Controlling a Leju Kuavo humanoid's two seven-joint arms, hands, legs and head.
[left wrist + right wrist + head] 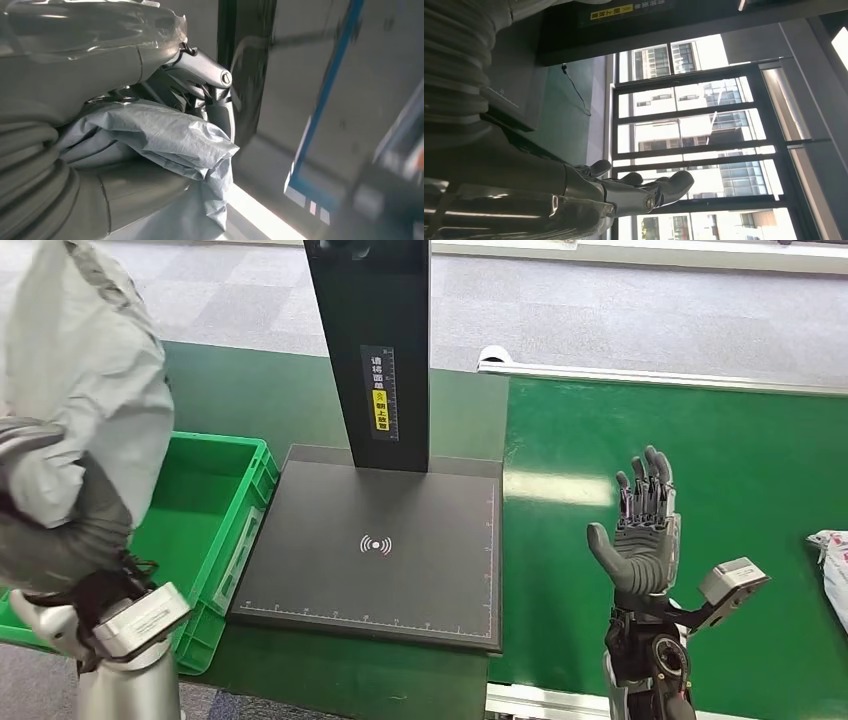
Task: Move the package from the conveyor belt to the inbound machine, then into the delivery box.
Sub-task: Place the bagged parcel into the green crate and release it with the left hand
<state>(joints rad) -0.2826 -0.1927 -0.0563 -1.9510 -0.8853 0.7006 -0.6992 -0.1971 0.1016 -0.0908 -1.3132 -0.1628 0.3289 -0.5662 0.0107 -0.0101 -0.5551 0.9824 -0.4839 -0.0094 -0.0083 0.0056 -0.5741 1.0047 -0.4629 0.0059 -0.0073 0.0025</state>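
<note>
Your left hand [70, 540] holds the grey package [85, 390] raised above the green delivery box [235, 510]. Beside the box sits the black inbound machine [375, 545] with its upright post. Your right hand [640, 530], fingers [648, 480] apart, hovers over the green conveyor belt [760, 460].

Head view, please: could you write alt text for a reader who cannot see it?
The left robot hand holds a grey package raised above a green delivery box. Beside it sits the black inbound machine, and the right robot hand is open over the green conveyor belt.
</note>
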